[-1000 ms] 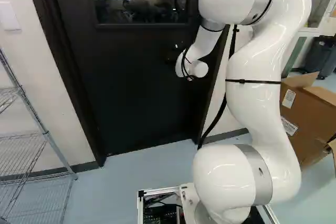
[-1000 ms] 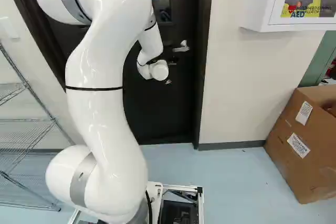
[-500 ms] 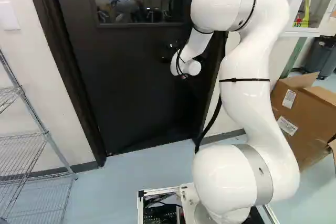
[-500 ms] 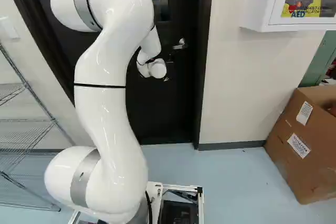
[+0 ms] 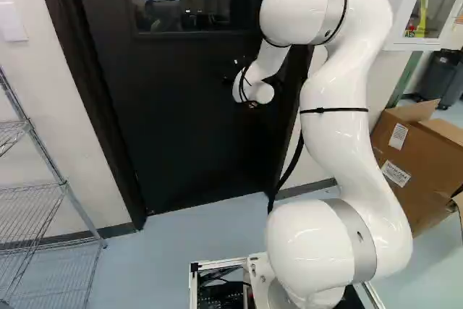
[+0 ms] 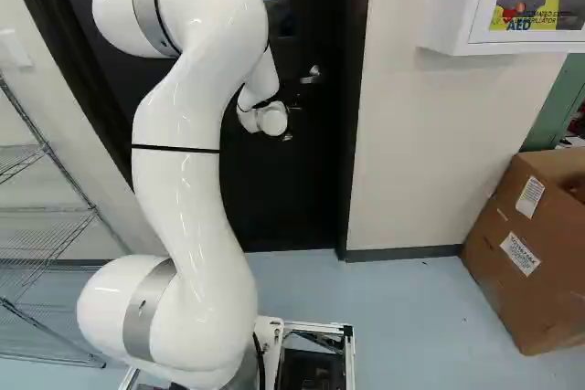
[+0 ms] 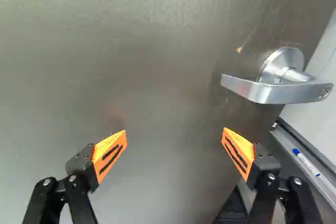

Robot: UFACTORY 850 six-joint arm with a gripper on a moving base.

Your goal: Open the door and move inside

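Over in the left base view, the dark door (image 5: 188, 121) fills the middle, window (image 5: 192, 12) up top, and the white arm (image 5: 336, 135) curves up in front of it. Its wrist end sits near the door's handle side. From the wrist view, the gripper (image 7: 174, 131) is facing the door with its jaws spread wide, so yeah, fully released, orange pads (image 7: 110, 153) well apart. The silver lever handle (image 7: 278, 92) is ahead of the finger nearer the door's edge, and it's clear of both fingers. Past that edge you can see a pale surface and a ledge (image 7: 286, 139) with a marker (image 7: 307, 162) lying on it, so the door looks ajar to me, but how far I can't tell. As for the rest, a wire shelf (image 5: 64, 182) stands left of the door, and in the right base view a cardboard box (image 6: 512, 271) sits on the floor at the right, with a white wall cabinet (image 6: 445, 6) higher up.
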